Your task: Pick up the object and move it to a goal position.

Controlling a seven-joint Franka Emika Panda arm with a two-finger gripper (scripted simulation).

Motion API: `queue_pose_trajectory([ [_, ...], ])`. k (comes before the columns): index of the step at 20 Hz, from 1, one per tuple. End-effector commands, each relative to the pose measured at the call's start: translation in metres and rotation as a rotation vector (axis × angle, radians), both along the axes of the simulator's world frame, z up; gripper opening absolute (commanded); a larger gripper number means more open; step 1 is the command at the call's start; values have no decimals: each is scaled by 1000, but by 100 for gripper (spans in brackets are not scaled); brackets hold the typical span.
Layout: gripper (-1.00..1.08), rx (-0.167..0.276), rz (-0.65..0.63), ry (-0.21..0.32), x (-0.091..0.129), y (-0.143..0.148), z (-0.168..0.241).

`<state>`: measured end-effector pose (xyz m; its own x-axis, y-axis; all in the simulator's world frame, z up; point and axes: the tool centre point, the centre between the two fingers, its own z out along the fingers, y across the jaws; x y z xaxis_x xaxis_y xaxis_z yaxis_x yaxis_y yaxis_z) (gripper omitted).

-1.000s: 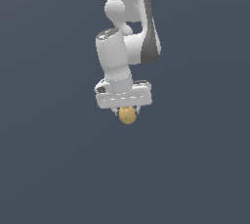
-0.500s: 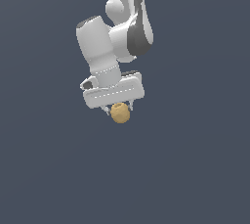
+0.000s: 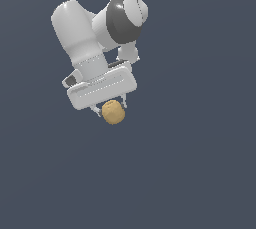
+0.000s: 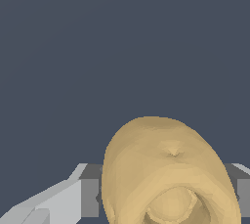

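The object is a small, lumpy tan-yellow blob (image 3: 113, 112), potato-like, with a dimple. It hangs under the white gripper (image 3: 111, 109), held between the two short fingers, which show on either side of it. The gripper is shut on it and the arm is tilted, leaning toward the exterior view's left. In the wrist view the object (image 4: 166, 169) fills the lower part of the picture, with grey and white finger pads (image 4: 88, 196) on either side of it. The object is narrower than the gripper body.
A plain dark blue-grey background lies all around the arm (image 3: 80, 33) in both views. No goal marker and no other objects show.
The arm has swung and tilted, with the white wrist now larger and leaning toward the exterior view's left. The object has stayed in the gripper and moved with it.
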<state>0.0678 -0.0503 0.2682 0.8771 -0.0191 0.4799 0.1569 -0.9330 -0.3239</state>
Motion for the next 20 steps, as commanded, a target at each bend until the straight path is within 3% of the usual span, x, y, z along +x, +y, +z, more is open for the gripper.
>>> queue_pose_trajectory([
  [1, -100, 16, 26, -33, 5, -9, 13],
  [20, -100, 165, 269, -323, 40, -101, 137],
])
